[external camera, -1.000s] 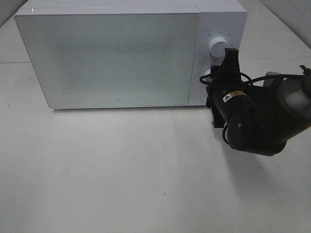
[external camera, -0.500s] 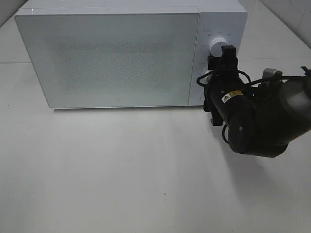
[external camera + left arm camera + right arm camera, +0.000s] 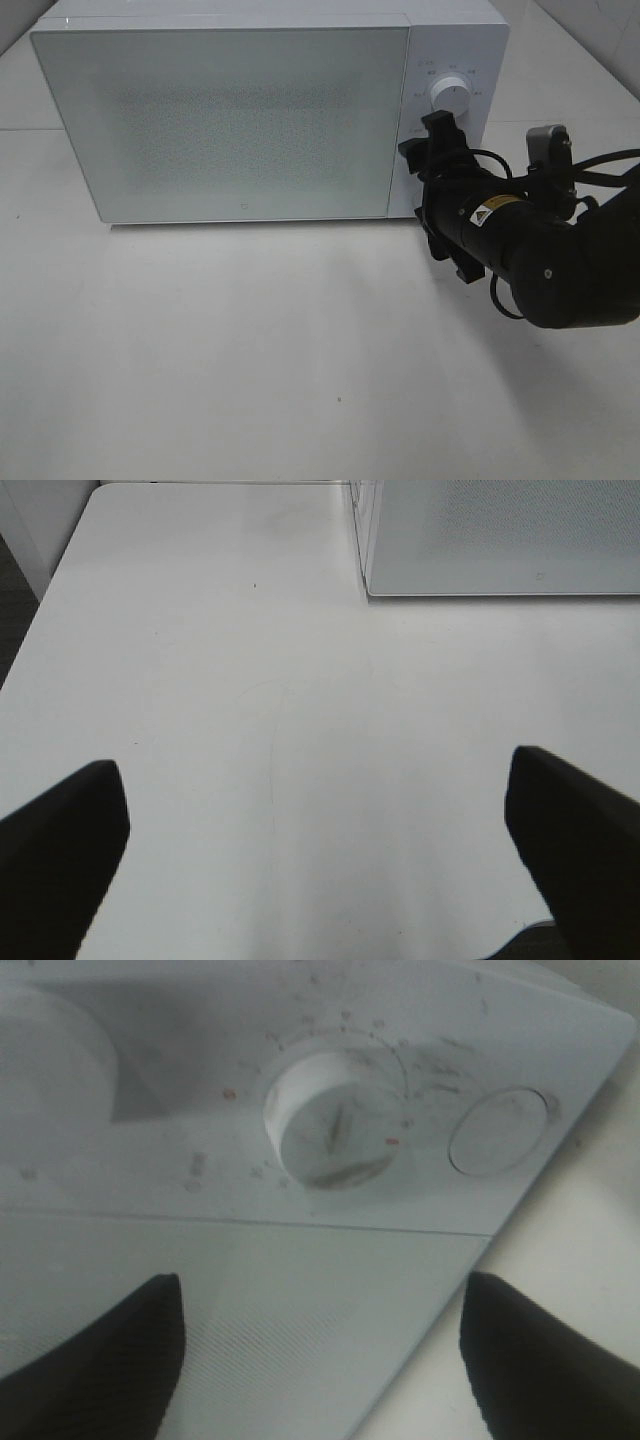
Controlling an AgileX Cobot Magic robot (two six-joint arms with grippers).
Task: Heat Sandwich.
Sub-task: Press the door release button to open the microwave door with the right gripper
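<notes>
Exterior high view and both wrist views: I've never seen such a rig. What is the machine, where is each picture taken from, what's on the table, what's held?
It is a robot with two gripper arms. The high camera looks down on a white table with a closed microwave; the right gripper is at its control panel. The right wrist camera looks between that gripper's open fingers at a knob. The left wrist camera shows the left gripper, open, above the table. Nothing is held; no sandwich shows.
</notes>
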